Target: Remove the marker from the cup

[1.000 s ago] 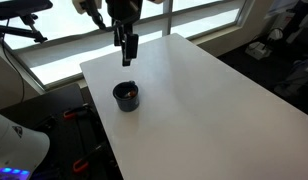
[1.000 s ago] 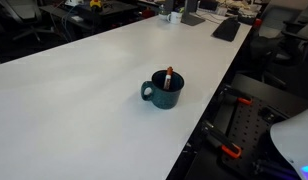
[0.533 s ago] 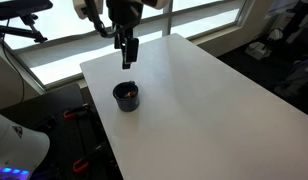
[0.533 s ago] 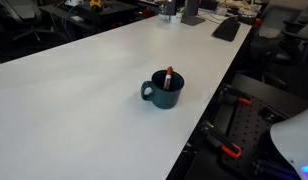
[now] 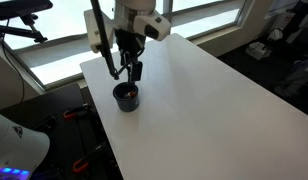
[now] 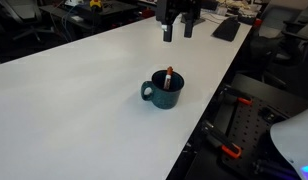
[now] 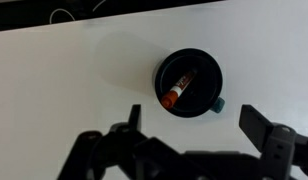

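Note:
A small dark cup (image 5: 126, 96) stands on the white table near its edge, and it shows in both exterior views (image 6: 165, 91). The marker (image 6: 169, 77), pale with a red-orange end, leans inside it. In the wrist view the cup (image 7: 190, 82) is seen from above with the marker (image 7: 178, 89) lying slanted across its inside. My gripper (image 5: 136, 71) hangs open and empty above the cup, a little to its far side. In the wrist view its two dark fingers (image 7: 257, 127) stand wide apart below the cup, gripper (image 7: 194, 122).
The white table (image 5: 194, 100) reaches wide around the cup. Its edge runs close to the cup in an exterior view (image 6: 209, 105). Office chairs, desks and gear stand beyond the table (image 6: 229, 28). Windows (image 5: 54, 40) are behind the arm.
My gripper has come down from higher up toward the cup and has entered the exterior view that lacked it. The cup and marker have not moved.

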